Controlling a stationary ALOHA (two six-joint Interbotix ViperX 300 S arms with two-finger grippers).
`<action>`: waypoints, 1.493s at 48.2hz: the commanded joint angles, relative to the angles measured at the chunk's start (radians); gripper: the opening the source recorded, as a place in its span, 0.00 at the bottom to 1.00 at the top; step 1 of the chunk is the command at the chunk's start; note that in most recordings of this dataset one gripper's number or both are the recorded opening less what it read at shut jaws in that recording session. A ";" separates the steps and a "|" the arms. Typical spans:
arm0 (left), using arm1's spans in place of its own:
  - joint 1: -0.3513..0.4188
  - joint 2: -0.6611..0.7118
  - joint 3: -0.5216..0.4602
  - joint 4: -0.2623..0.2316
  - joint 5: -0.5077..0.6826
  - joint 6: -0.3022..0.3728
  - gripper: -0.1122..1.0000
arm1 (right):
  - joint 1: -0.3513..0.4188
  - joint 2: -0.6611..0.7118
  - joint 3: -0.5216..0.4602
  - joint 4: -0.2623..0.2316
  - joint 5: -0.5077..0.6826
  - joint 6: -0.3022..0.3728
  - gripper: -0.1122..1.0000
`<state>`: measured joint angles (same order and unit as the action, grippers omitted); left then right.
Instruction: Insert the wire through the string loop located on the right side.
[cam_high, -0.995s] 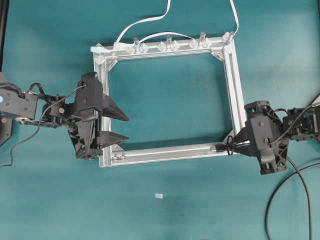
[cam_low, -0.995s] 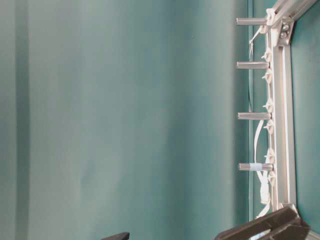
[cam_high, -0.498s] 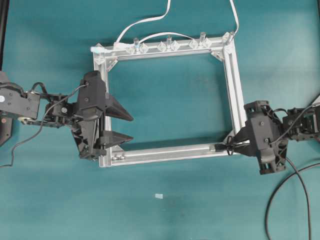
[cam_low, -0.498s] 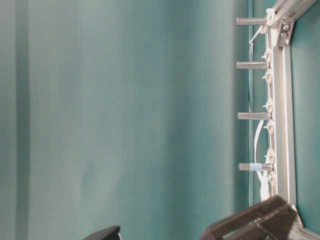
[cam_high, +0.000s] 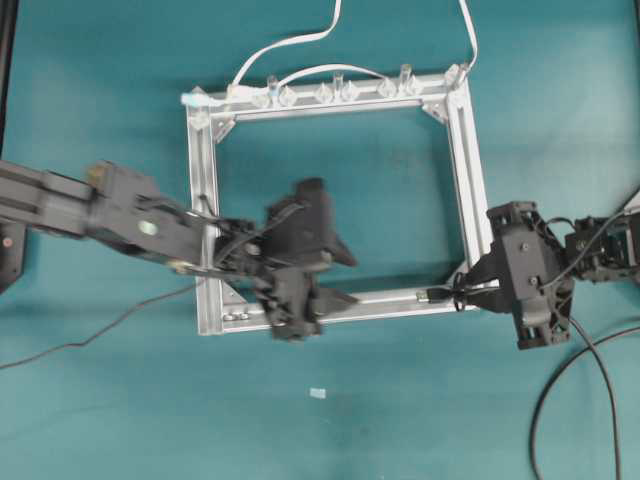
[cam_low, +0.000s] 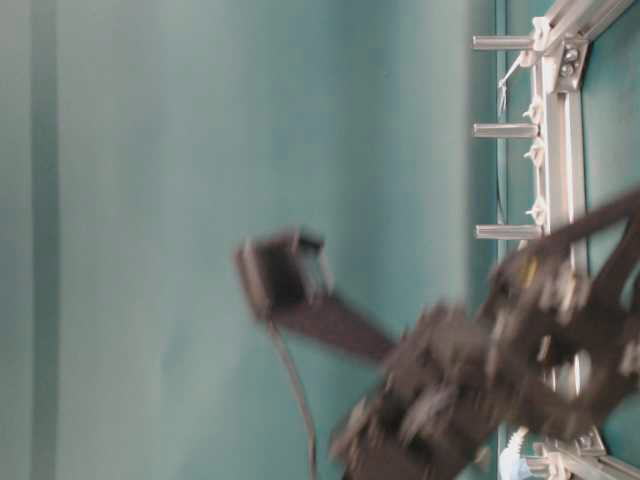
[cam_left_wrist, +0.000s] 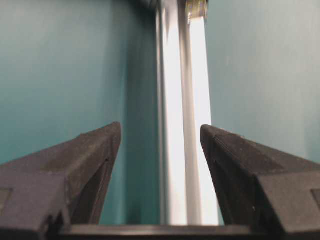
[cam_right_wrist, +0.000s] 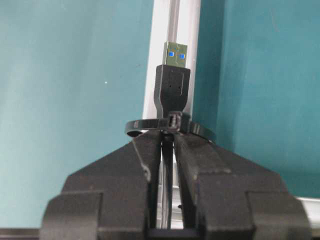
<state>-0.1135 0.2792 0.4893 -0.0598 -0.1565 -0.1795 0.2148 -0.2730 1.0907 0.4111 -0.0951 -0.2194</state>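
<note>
Overhead view: right pincer (cam_high: 468, 290) is clenched on the wire (cam_high: 440, 294) at the frame's (cam_high: 470, 180) lower right corner, plug pointing left along the bottom rail. Left pincer (cam_high: 335, 278), released wide, reaches over that rail, probably to receive the plug.

Table-level view: left arm is blurred; nothing else can be told.

Left wrist view: spread jaws straddle the rail.

Right wrist view: plug (cam_right_wrist: 171, 85) protrudes past the loop (cam_right_wrist: 170, 126), so insertion appears made.

Left gripper (cam_high: 338, 278) shifted rightward — inside frame (cam_high: 458, 165)
</note>
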 joint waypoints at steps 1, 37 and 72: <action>-0.009 0.040 -0.103 0.006 -0.009 0.003 0.71 | 0.000 -0.008 -0.011 -0.002 -0.008 0.002 0.20; -0.014 0.204 -0.336 0.006 -0.008 0.032 0.71 | 0.000 -0.006 0.002 -0.002 -0.026 0.000 0.20; -0.018 0.158 -0.291 0.014 0.006 0.089 0.29 | 0.000 -0.006 0.031 -0.002 -0.091 0.031 0.20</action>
<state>-0.1212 0.4832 0.2040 -0.0491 -0.1519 -0.0966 0.2194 -0.2730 1.1198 0.4111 -0.1672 -0.1994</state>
